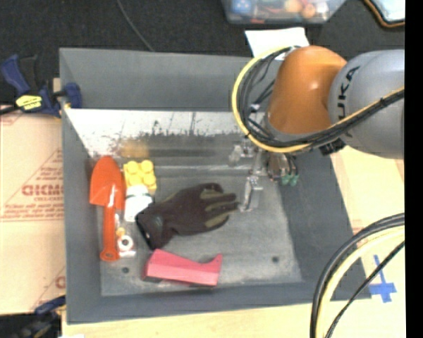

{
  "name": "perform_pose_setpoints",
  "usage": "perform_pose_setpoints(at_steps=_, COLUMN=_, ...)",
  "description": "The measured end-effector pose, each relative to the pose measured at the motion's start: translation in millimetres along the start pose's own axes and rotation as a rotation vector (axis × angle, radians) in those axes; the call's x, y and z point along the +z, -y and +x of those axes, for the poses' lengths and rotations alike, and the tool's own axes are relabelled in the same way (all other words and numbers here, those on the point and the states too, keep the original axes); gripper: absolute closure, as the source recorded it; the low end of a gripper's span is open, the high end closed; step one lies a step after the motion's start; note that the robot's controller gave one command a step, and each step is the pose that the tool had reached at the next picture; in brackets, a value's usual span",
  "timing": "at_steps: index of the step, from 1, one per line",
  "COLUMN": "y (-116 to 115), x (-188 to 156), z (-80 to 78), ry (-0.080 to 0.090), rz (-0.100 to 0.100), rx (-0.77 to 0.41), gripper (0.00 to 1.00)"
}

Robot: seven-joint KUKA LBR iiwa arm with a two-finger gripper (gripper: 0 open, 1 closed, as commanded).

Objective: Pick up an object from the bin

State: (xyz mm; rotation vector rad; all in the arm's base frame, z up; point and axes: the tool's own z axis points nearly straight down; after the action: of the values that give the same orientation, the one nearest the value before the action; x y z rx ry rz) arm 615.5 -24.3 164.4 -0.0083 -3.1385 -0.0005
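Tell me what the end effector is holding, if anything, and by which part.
Cannot be told: the end effector is at the right tip of the dark glove, but whether it grips it is unclear.

view: camera | from: above bin [155, 83], tilted sideways | near | arm [366, 97] enters right

Black letters "UKA" on grey arm link [370, 111], beside orange cover [303, 90].

Dark glove [190, 213] mid-bin, orange scoop [106, 187] and yellow block [139, 175] left, pink piece [183, 267] in front, arm [370, 104] right
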Motion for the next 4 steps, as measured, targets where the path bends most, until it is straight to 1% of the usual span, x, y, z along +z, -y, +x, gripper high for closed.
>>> perform_pose_setpoints(at_steps=1, y=0, x=-4, z=-1.9, ry=0.008, rz=0.001, rx=-0.001, gripper=0.0)
perform_pose_setpoints(at_steps=2, y=-69, x=93, z=-0.1, ry=0.009, rz=0.0, rx=-0.115, gripper=0.0)
perform_pose_setpoints(at_steps=3, y=-71, x=33, z=-1.6, ry=0.021, rz=0.005, rx=-0.202, gripper=0.0)
perform_pose_setpoints(at_steps=4, y=-104, x=65, z=22.0, ry=0.007, rz=0.0, rx=0.308, gripper=0.0)
